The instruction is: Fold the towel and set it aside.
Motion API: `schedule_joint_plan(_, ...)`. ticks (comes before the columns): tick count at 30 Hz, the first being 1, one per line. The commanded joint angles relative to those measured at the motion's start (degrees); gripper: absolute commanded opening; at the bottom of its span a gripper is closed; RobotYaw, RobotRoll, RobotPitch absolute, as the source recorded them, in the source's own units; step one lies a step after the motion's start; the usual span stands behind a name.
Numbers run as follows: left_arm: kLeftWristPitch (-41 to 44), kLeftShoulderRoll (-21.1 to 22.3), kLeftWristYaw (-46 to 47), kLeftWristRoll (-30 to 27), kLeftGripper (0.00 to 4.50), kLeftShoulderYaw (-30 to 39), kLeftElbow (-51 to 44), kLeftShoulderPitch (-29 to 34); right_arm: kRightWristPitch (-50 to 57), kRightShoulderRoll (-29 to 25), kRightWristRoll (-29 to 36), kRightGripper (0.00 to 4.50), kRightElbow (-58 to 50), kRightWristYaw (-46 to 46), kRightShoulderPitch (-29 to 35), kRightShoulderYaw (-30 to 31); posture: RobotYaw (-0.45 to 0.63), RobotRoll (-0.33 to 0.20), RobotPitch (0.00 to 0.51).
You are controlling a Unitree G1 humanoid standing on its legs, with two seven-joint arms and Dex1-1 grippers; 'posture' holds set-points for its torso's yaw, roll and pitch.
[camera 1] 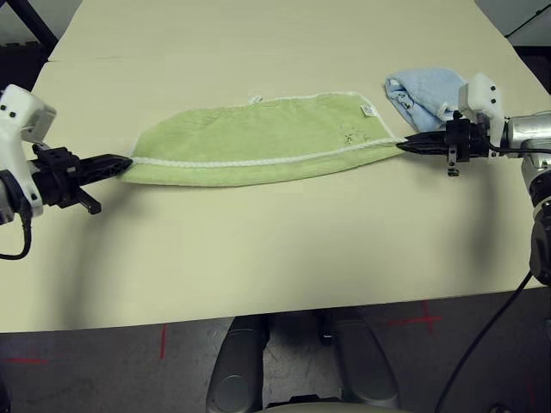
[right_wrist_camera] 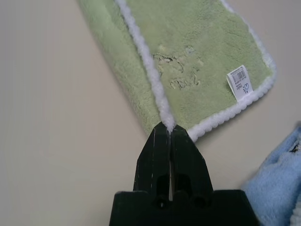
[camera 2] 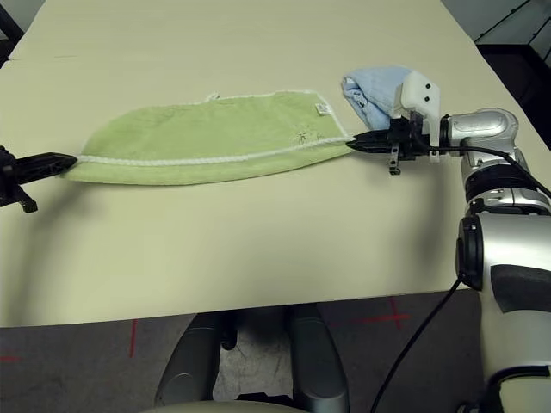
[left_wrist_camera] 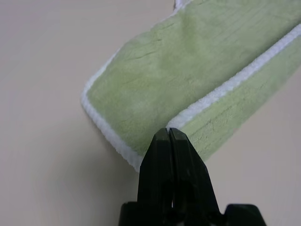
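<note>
The light green towel point(camera 1: 258, 138) lies across the middle of the table, folded over lengthwise, with its white stitched edge running along the top layer from end to end. A dark logo and a small white tag sit near its right end. My left gripper point(camera 1: 127, 161) is shut on the towel's left end, pinching the white edge point(left_wrist_camera: 211, 96). My right gripper point(camera 1: 401, 144) is shut on the towel's right end, also at the white edge point(right_wrist_camera: 150, 70). The cloth is stretched between them, low over the tabletop.
A smaller light blue cloth point(camera 1: 422, 93) is crumpled just behind my right gripper. The beige table point(camera 1: 275, 258) stretches wide in front of and behind the towel. Its front edge runs near the bottom of the head views.
</note>
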Motion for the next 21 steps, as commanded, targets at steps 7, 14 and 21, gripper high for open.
schedule_joint_plan(7, -0.74, 2.23, -3.93, 0.30, 0.04, 3.82, -0.44, 8.90, 1.22, 0.22, 6.16, 0.00, -1.95, 8.00, 3.28, -0.12, 0.01, 0.000, 0.220)
schedule_joint_plan(14, -0.29, 3.05, -4.83, 0.01, 0.04, 3.34, -0.93, 11.29, 6.54, -1.09, 12.36, 0.00, -6.27, 8.00, 5.05, 6.79, 0.00, 0.000, 0.216)
schedule_joint_plan(21, -1.71, 2.65, -3.15, 0.80, 0.04, 0.81, 0.84, 7.92, 8.08, 0.15, 14.93, 0.00, -7.11, 8.00, 4.41, 9.20, 0.00, 0.000, 0.220)
